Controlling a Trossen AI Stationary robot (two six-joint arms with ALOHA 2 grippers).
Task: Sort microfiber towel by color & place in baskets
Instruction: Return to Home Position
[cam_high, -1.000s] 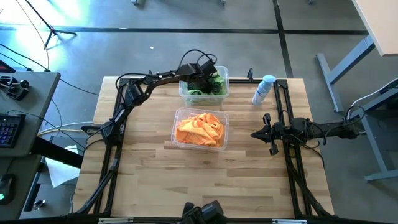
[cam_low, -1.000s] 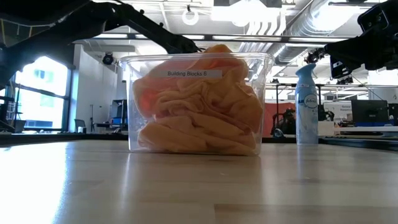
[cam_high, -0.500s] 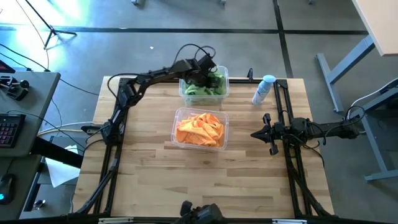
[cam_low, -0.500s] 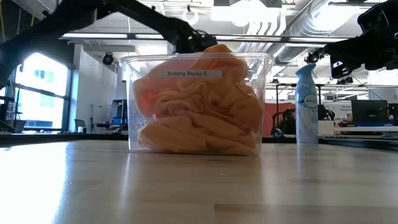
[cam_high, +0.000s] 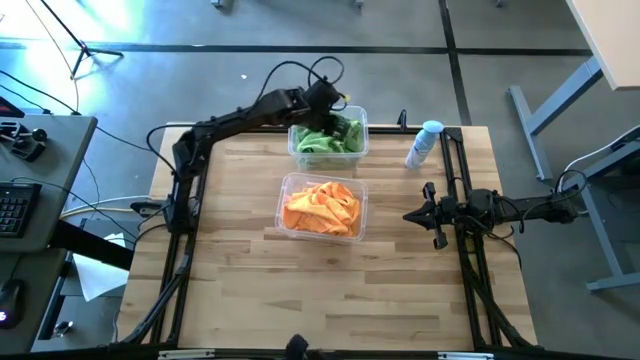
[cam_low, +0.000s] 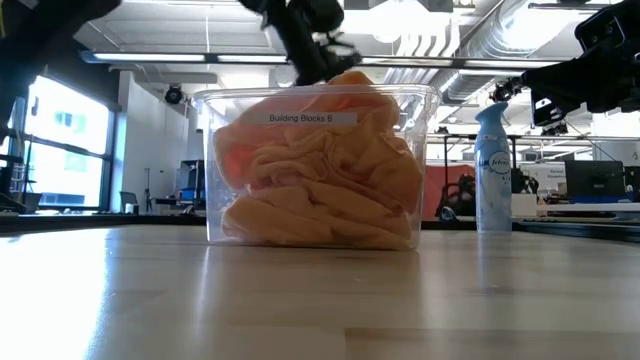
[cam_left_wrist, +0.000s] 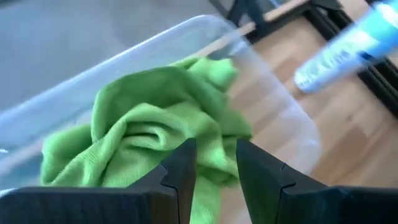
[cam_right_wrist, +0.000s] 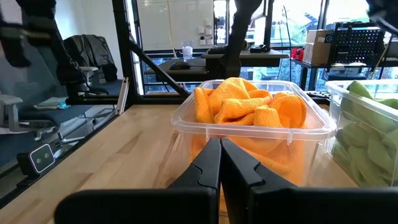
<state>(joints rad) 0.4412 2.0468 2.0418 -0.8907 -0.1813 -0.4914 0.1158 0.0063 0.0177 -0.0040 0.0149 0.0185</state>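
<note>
Lime green towels (cam_high: 325, 138) (cam_left_wrist: 155, 137) lie bunched in the far clear basket (cam_high: 362, 125) (cam_left_wrist: 273, 106). Orange towels (cam_high: 322, 207) (cam_right_wrist: 249, 106) fill the near clear basket (cam_high: 284, 200) (cam_low: 210, 150), heaped above its rim. My left gripper (cam_high: 325, 98) (cam_left_wrist: 212, 165) hovers over the far basket's far rim, above the green heap, fingers a little apart with nothing between them. My right gripper (cam_high: 410, 214) (cam_right_wrist: 219, 155) is shut and waits above the table's right side, pointing level at the orange basket.
A pale blue-white spray bottle (cam_high: 423, 145) (cam_low: 492, 170) stands at the far right, beside the green basket. The two baskets sit close together in the table's middle and far middle. Bare wood (cam_high: 250, 290) lies on the near half and left side.
My left gripper has risen almost straight up out of the green basket; the arm now shows higher in the low view. The green towels stay in the basket. The right arm has kept still.
</note>
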